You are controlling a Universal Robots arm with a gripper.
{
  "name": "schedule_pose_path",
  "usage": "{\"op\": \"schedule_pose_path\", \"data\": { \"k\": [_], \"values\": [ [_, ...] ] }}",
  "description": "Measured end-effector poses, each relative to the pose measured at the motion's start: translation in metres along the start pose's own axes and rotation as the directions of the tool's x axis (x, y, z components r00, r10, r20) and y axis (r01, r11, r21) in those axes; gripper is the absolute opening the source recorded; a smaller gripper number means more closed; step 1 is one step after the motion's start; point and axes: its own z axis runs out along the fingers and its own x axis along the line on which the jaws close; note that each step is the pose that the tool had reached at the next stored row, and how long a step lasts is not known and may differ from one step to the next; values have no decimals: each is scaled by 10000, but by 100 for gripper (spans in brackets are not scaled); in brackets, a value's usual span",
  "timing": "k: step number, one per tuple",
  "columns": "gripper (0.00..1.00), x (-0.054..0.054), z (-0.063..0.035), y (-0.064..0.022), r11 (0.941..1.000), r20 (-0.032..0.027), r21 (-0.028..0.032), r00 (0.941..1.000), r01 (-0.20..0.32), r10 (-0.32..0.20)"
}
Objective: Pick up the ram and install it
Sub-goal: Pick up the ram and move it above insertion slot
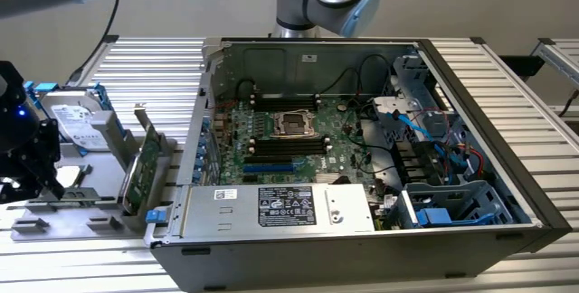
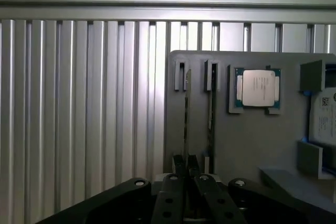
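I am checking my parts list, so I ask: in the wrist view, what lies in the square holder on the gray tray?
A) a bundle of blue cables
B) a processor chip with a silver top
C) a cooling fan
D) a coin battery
B: a square processor chip with a silver top and a green edge sits in the holder on the gray tray.

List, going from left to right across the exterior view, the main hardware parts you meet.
silver hard drive → upright green expansion card with metal bracket → square metal CPU socket on the green motherboard → grey drive cage with blue plastic parts
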Motion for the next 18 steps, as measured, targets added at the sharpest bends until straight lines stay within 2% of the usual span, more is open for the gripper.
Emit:
{"op": "schedule_pose_path", "data": {
  "k": [7,14,18],
  "values": [
    [14,7,-314,-167,10000,33,-6,10000,55,-55],
    [14,14,-501,-358,9999,80,-21,9999,137,-137],
    [14,16,-623,-421,9998,117,-20,9997,204,-204]
  ]
}}
